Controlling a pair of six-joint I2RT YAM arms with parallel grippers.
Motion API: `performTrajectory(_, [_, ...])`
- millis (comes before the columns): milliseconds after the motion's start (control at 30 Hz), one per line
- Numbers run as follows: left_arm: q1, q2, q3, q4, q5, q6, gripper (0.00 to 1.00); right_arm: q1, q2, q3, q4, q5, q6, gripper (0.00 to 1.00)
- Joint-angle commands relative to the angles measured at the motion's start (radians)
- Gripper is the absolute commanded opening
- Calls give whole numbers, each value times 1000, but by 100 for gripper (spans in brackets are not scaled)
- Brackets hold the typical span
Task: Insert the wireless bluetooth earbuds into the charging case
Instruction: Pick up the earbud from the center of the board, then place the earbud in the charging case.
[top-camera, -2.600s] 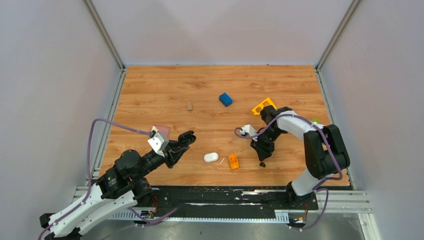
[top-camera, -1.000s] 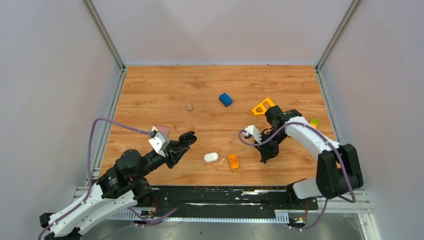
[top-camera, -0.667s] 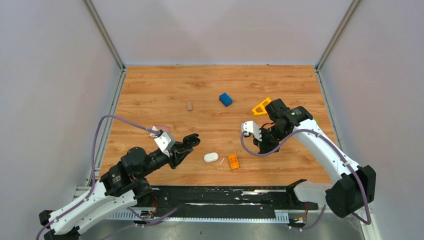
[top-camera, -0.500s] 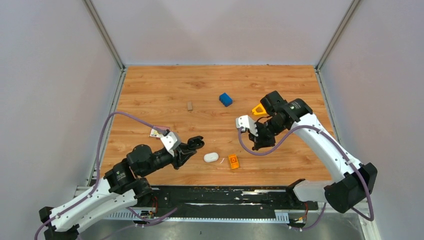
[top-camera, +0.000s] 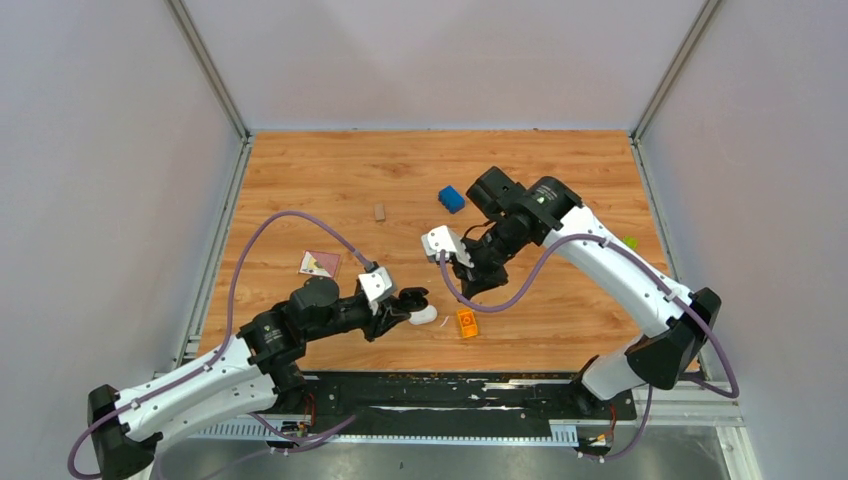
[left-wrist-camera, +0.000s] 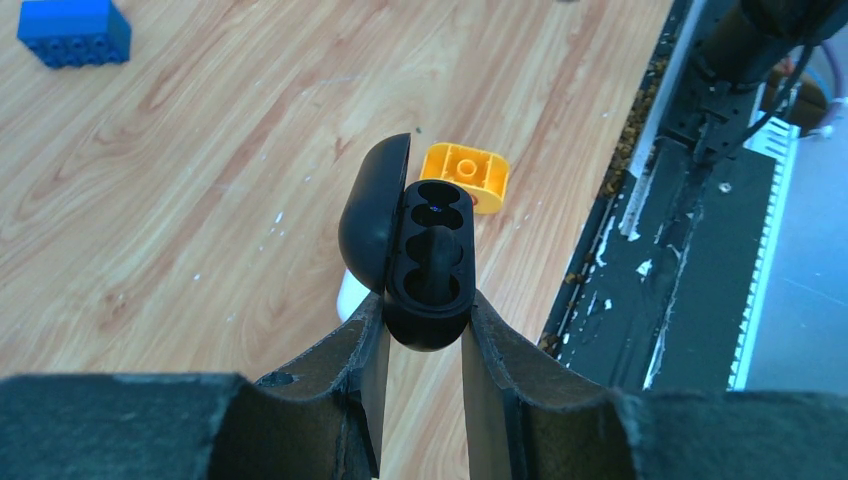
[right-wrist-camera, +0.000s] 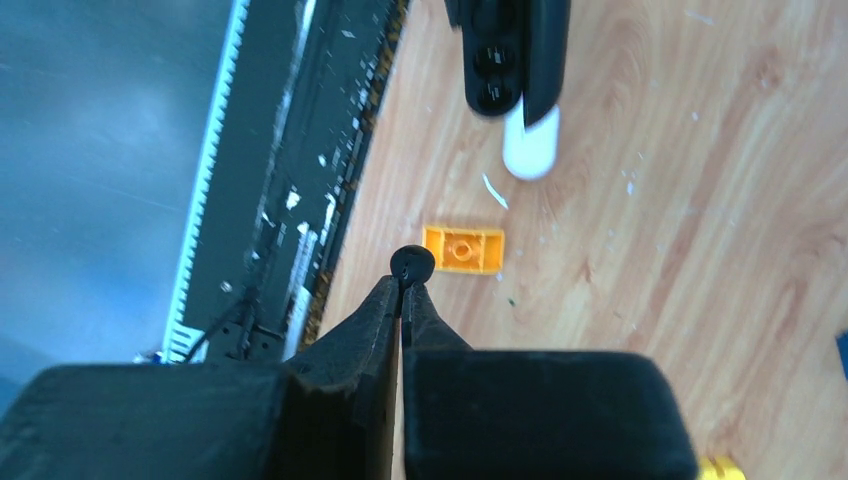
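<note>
Left claw is gripping the open black charging case, hanging right by a white oval pod on the table. Right claw is pinching one earbud, apart from the case. Insertion is pending; I can't tell whether the wells are holding the other bud.
</note>
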Motion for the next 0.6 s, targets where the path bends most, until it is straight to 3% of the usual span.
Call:
performTrajectory(0, [-4, 10, 1, 134, 119, 48, 0, 75, 3, 47, 45, -126, 107, 0])
performTrajectory(167, [-5, 8, -13, 167, 204, 47, 0, 160, 14, 22, 126, -87, 153, 0])
performTrajectory(567, [-4, 1, -26, 198, 270, 53, 0, 181, 49, 73, 107, -111, 148, 0])
